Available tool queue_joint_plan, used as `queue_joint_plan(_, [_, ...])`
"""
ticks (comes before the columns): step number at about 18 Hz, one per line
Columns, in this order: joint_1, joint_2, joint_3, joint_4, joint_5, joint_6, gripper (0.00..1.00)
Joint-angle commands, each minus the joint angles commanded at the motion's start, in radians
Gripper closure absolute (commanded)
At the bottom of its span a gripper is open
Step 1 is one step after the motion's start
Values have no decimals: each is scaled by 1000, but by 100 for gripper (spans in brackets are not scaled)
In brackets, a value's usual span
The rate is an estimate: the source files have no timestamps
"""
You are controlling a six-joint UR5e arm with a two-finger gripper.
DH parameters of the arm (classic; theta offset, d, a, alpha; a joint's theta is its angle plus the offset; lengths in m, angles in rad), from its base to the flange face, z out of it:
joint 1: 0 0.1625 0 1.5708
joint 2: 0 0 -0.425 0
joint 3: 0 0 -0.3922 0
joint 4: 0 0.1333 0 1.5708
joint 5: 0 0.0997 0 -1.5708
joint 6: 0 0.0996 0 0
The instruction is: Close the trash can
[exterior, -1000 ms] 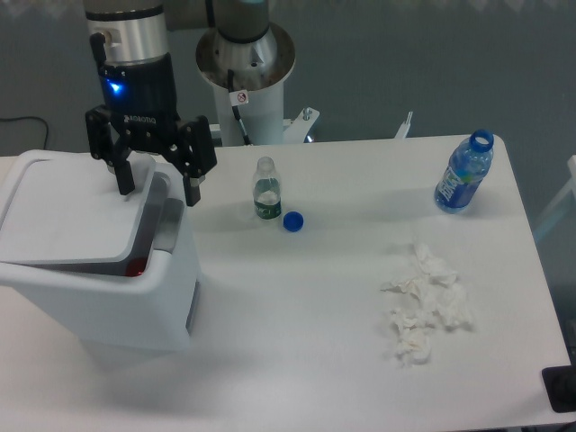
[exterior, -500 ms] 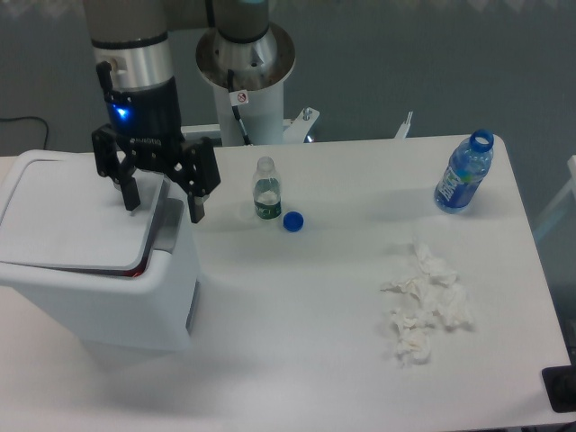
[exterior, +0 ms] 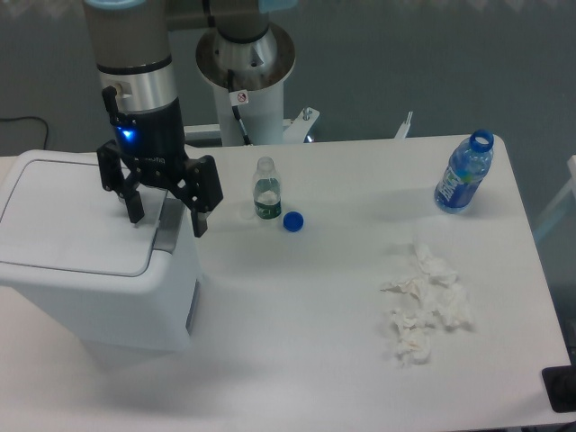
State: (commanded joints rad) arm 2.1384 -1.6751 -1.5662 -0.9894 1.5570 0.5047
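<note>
The trash can sits at the table's left w/ its lid lying flat. The gripper is spread wide, one finger on the lid's right edge by the grey latch strip. Push straight down, slow, till it clicks; don't bump the small bottle nearby.

Arm: grey-tan tube running into a silver metal collar.
Wrist: black housing, glowing blue light, white lettering.
Gripper: black, showing 2 fingers.
Base: silver disc, white pedestal carrying a small red-ringed sticker.
</note>
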Motion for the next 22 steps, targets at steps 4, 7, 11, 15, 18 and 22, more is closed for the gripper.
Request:
queue_joint_plan(4, [2,0,0,0,0,0,0])
queue_joint_plan(7, [8,2,2,0,-2,2,0])
queue_joint_plan(11, [9,3,14,-2,-2,2,0])
queue_joint_plan(15, [11,11,18,-2,-3,2,0])
queue_joint_plan(18, [46,18,21,-2,2,11,0])
queue_joint_plan(22, [146,37,20,-5,0,71,0])
